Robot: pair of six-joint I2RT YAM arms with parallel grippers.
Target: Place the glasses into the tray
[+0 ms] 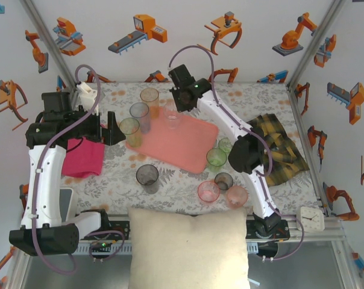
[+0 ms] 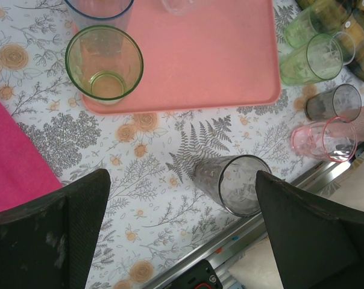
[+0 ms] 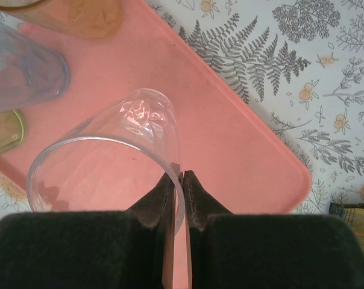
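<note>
We see a soft pink cloth [image 1: 84,158] at 9 o'clock on the flowery table [image 1: 109,186]. The left gripper [image 2: 182,174] has its jaws wide apart and holds nothing. A round grey glass [image 2: 233,183] stands at 7 o'clock from the flat, smooth pink tray [image 1: 188,147]. A green glass [image 2: 103,63] stands on the tray's 9 o'clock corner. The right gripper [image 3: 182,174] pinches the thin rim of a clear glass [image 3: 134,120] at the tray's 12 o'clock edge.

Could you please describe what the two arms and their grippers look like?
The left arm and right arm have white links with black joints, and a mauve cable loops alongside each. The left gripper and right gripper have matte black, wedge-shaped fingers. Those on the left look scuffed.
</note>
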